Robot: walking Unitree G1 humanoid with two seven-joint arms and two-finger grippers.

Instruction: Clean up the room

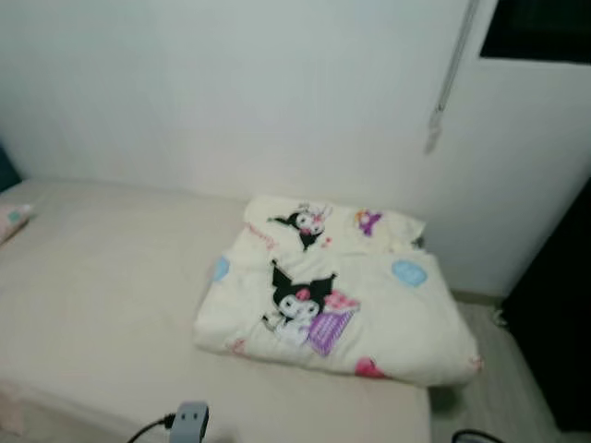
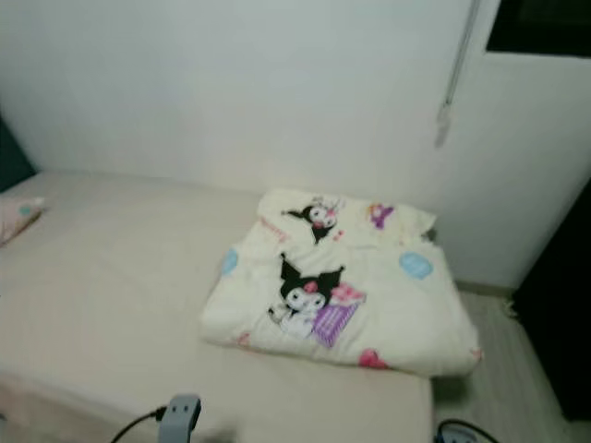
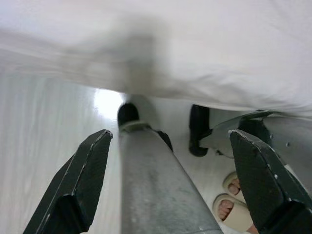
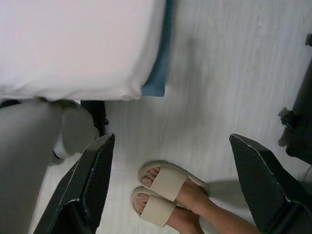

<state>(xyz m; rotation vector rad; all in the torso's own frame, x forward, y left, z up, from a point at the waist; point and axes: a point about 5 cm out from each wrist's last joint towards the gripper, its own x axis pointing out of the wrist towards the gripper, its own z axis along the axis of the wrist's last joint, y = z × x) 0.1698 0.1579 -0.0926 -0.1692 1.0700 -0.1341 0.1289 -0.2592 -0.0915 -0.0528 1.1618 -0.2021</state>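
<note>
A folded cream blanket [image 1: 332, 291] with cartoon prints lies on the right part of a bed [image 1: 111, 305] covered in a pale sheet, close to the wall. My left gripper [image 3: 170, 183] hangs open beside my silver leg [image 3: 156, 185], pointing down at the floor by the bed's edge. My right gripper [image 4: 173, 187] also hangs open above the pale floor, with nothing between its fingers.
A person's feet in cream slippers [image 4: 163, 192] stand on the floor at my right side. A pink pillow [image 1: 14, 220] lies at the bed's far left. A dark cabinet [image 1: 554, 314] stands at the right. My grey left wrist camera with a cable [image 1: 187, 422] is over the bed's near edge.
</note>
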